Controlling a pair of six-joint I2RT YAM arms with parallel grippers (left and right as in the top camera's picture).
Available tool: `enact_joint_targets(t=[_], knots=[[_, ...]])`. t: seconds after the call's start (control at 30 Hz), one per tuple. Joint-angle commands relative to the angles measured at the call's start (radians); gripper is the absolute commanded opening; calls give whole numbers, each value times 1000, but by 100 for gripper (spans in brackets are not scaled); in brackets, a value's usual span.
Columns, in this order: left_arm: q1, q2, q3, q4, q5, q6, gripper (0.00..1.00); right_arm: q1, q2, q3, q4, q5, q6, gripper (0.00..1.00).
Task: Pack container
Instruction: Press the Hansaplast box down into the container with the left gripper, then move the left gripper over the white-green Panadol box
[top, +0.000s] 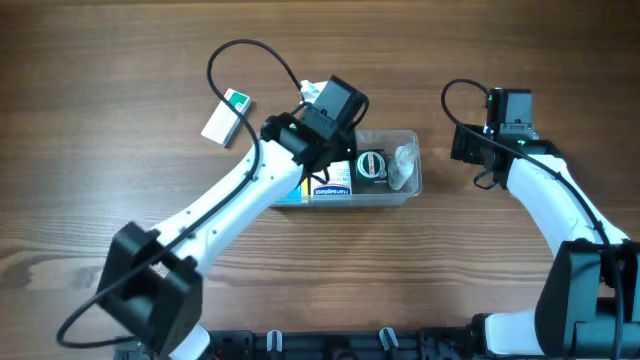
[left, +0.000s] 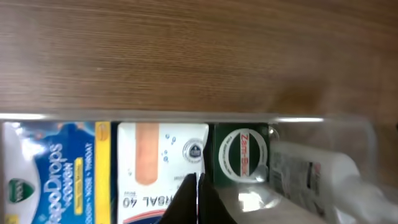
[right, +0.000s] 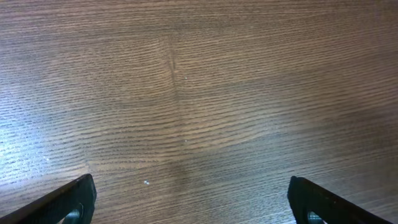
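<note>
The clear container (top: 412, 188) stands mid-table, its far rim (left: 298, 119) crossing the left wrist view. Inside lie a blue cough-drop box (left: 50, 168), a white bandage box (left: 155, 158), a green box (left: 242, 155) and a white bottle. My left gripper (left: 198, 180) hovers over the bandage box, near its edge beside the green box. Its jaws are shut with nothing between them. From overhead the left gripper (top: 330, 145) sits over the container's left half. My right gripper (top: 468, 150) is to the right of the container, open above bare wood (right: 191, 185).
A small white and green box (top: 228, 114) lies on the table up and left of the container. A white item (top: 314, 90) shows partly behind the left wrist. Black cables loop above both arms.
</note>
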Motion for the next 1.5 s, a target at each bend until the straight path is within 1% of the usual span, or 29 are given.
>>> enact_joint_targets(t=[0.0,0.63,1.0,1.1,1.2,1.23,1.3,1.33,1.37,1.4,1.47], knots=[[-1,82,-2,27,5,16,4,2,8,-4,4,17,-6,100],[-28,227,-2,51,5,16,4,2,8,-4,4,17,-6,100],[-28,232,-2,51,5,16,4,2,8,-4,4,17,-6,100],[-16,177,23,18,5,16,4,2,8,-4,4,17,-6,100],[7,60,58,-31,4,33,4,2,8,-4,4,17,-6,100],[18,13,62,-30,-1,67,4,2,8,-4,4,17,-6,100],[56,-97,62,-36,-66,113,4,2,8,-4,4,17,-6,100],[87,-150,62,-53,-106,164,6,2,8,-4,4,17,-6,100],[119,-190,62,-71,-128,223,11,2,8,-4,4,17,-6,100],[154,-220,62,-90,-139,277,12,2,8,-4,4,17,-6,100],[214,-251,62,-118,-139,341,11,2,8,-4,4,17,-6,100]])
